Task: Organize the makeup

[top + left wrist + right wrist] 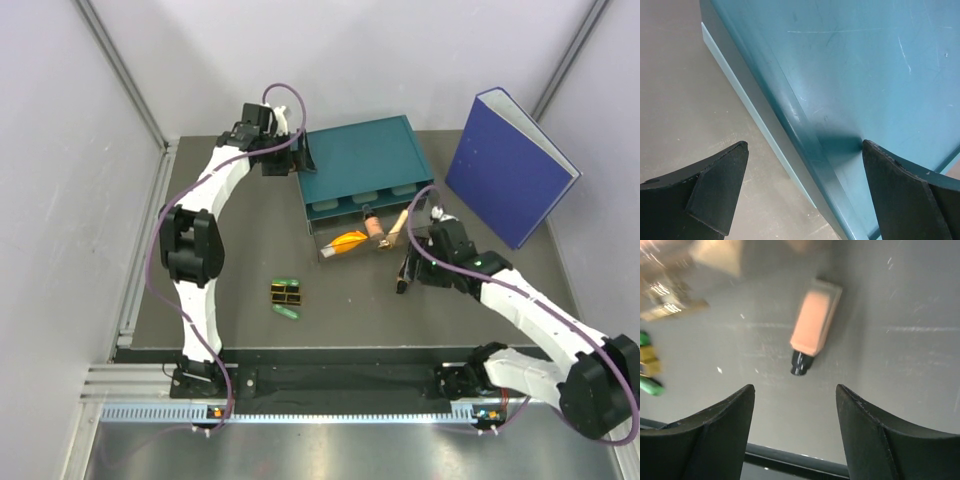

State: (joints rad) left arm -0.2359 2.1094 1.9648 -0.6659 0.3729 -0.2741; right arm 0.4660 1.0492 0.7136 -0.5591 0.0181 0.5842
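The dark desk (240,330) is walled on three sides, with most of its bare room on the left half and along the near edge. A big blue binder (510,165) stands open at the far right. The teal drawer box (360,160) sits at the back centre.

The left arm stretches far forward to the box's back left corner. Its left gripper (805,150) is spread wide, with one finger over the desk, the other over the teal top, and the box's edge running between them.

The right arm bends low in front of the box. The right gripper (795,390) is parted and empty, pointing down at a peach tube (812,325) with a black cap that lies flat on the desk just ahead of the fingertips.

A clear tray (322,252) at the box's front holds an orange tube (348,243), another peach tube with a black cap (374,226) and a tan stick (397,224). Well left of the right gripper, black-and-gold cases (287,296) lie between two green capsules (287,312).
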